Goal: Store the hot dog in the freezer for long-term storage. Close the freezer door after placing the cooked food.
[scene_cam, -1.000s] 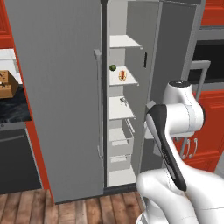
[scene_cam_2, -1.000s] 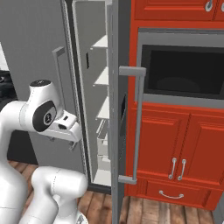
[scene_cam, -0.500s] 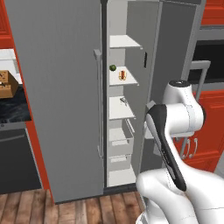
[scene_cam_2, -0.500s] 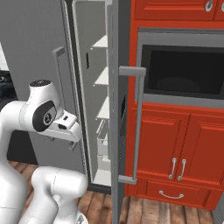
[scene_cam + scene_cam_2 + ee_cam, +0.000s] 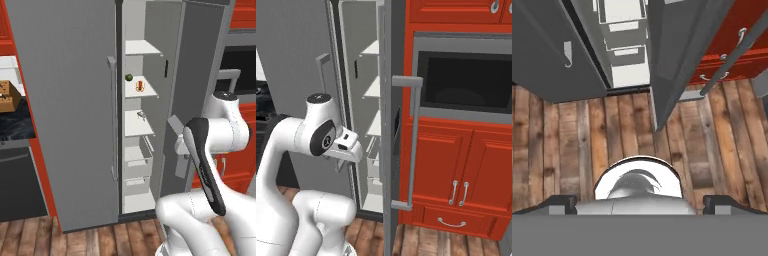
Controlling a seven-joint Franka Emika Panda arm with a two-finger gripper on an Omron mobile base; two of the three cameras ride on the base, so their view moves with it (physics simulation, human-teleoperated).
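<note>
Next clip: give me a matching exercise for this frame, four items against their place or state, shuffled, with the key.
Things:
1. freezer door
2. hot dog
3. small green item
4. red cabinets

Place or state:
A. below the dark oven window
B. swung open, edge toward the right base camera
C. on a white freezer shelf, front right
D. on the same shelf, left of the hot dog

Pairs: 1-B, 2-C, 3-D, 4-A

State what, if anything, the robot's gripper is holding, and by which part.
Nothing is held: the two dark jaws stand wide apart over bare wooden floor, and the open grey freezer door is untouched.
</note>
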